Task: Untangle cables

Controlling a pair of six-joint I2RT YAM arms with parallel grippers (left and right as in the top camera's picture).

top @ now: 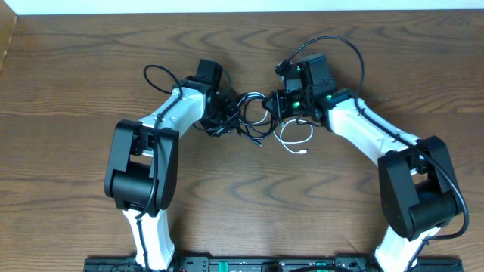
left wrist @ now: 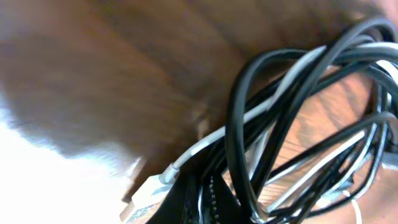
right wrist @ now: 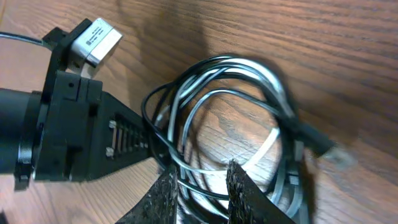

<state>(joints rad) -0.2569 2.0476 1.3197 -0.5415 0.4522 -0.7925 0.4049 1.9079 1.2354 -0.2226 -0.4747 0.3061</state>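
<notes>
Midway between your left gripper and right gripper, the cables sit tangled, left one clamped on their left edge, right one narrowly parted over right-side strands.

Brown wood-grain tabletop beneath and all around the left pincer and right pincer, grain running side to side, pale strip along its far edge, well beyond both pincers

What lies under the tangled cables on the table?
Bare wooden table shows through the loops of the cables. Directly beneath the crossing strands the surface is covered, so nothing more can be told.
</notes>
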